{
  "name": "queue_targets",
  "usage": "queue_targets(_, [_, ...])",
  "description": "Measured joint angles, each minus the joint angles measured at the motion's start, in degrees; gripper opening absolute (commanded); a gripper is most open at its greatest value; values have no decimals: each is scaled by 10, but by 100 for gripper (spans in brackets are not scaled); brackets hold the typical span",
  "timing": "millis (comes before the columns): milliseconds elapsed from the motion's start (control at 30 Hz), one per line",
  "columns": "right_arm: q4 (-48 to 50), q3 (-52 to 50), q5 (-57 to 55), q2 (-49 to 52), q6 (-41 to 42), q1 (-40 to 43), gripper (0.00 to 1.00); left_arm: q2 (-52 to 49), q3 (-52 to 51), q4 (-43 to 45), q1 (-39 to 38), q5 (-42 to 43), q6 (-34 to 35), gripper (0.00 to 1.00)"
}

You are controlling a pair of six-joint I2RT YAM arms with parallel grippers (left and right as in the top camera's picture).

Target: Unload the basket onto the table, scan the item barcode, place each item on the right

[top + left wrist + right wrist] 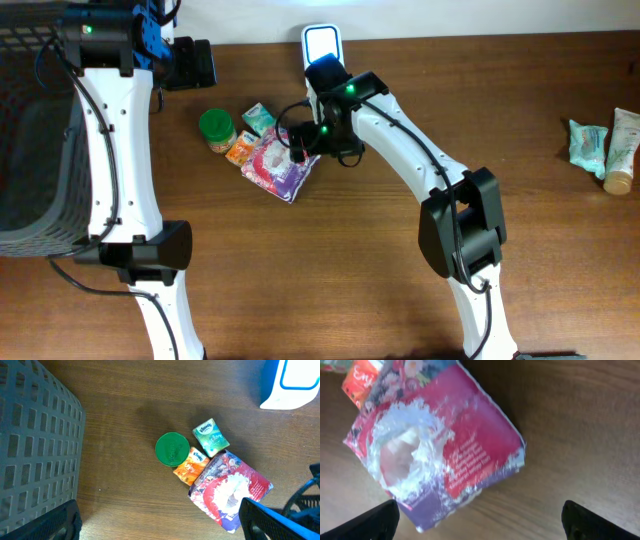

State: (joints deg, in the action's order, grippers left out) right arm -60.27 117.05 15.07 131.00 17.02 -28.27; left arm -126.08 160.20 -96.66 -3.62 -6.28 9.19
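**Overhead, open jaws above the pouch**

The right gripper (300, 150) hangs over the pink-and-purple pouch (278, 165). In the wrist view its fingers are spread wide and clear of the pouch. The pouch lies flat on the table (400, 300), at 7 o'clock from the white scanner (322, 45). An orange packet (240, 148) lies against it at 10 o'clock, with a green-lidded jar (217, 125) and a green tissue pack (258, 118) just beyond. The left gripper (190, 62), also spread and empty, is at 9 o'clock from the scanner.

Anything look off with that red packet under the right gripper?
The red packet lies askew against the orange pack, its clear film crumpled and glaring. No barcode shows on its upturned face. Nothing looks spilled.
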Motion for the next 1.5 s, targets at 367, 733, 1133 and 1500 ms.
queue_targets(367, [177,-128,19,0,130,0,78,0,0,0,0,0,0,99])
queue_targets(733, [147,-162,58,-6,105,17,4,0,0,0,0,0,0,99])
queue_targets(1133, [-2,-161,21,-114,8,35,4,0,0,0,0,0,0,99])
queue_targets(1500, [-181,-40,-197,-115,-7,48,4,0,0,0,0,0,0,99])
